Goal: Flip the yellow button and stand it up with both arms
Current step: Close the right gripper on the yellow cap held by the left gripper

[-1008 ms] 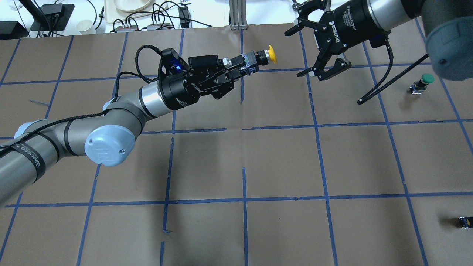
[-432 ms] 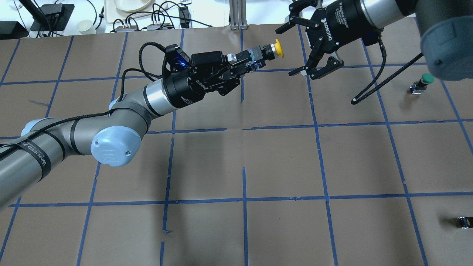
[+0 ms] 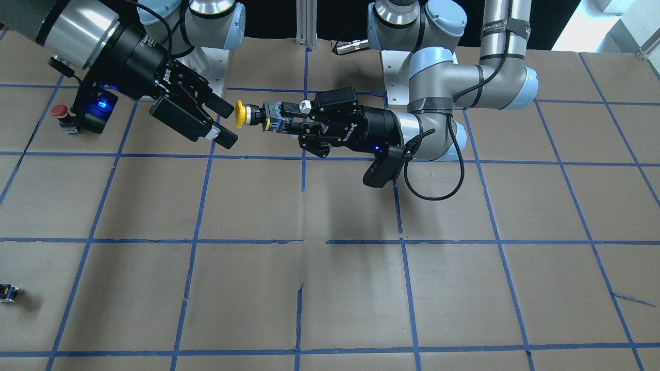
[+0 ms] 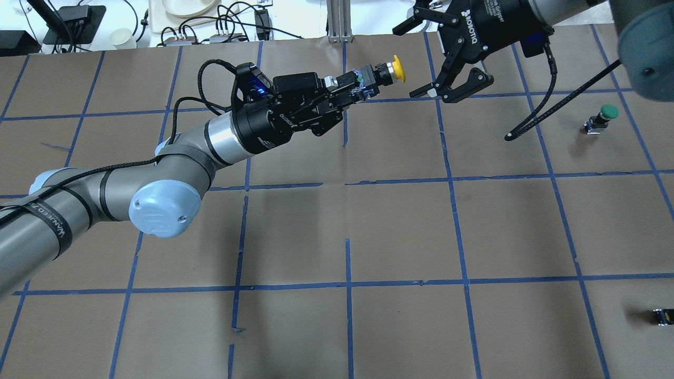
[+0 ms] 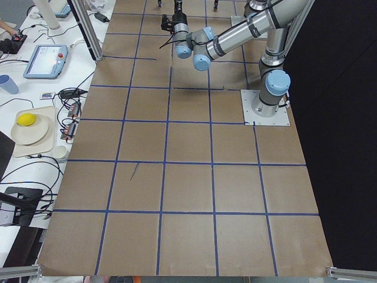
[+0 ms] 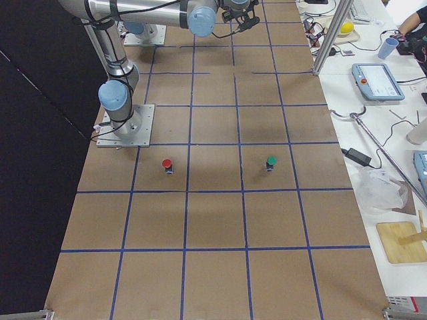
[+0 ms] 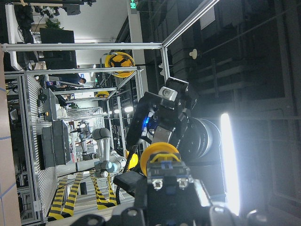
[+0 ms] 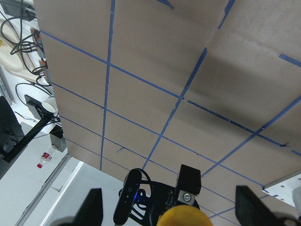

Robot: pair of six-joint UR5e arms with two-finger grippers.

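Observation:
The yellow button (image 4: 396, 70) hangs in the air on its side, with its cap pointing at my right gripper. My left gripper (image 4: 354, 89) is shut on its black-and-grey switch body (image 3: 270, 116). My right gripper (image 4: 406, 63) is open, with its fingers (image 3: 221, 135) above and below the cap, not touching it. In the front-facing view the cap (image 3: 240, 114) sits at the mouth of the right gripper (image 3: 231, 125). In the right wrist view the cap (image 8: 181, 219) shows low between the two spread fingers (image 8: 91, 207). The left wrist view looks along the button (image 7: 160, 153) at the right gripper.
A green-capped button (image 4: 605, 115) stands on the table at the right. A red-capped button (image 3: 59, 111) stands below my right arm. A small black block (image 4: 662, 316) lies near the right front edge. Cables and dishes lie beyond the far edge (image 4: 210, 31).
My left arm has carried the button a little right and toward the far edge. My open right gripper has moved left and toward the far edge, closing on the cap.

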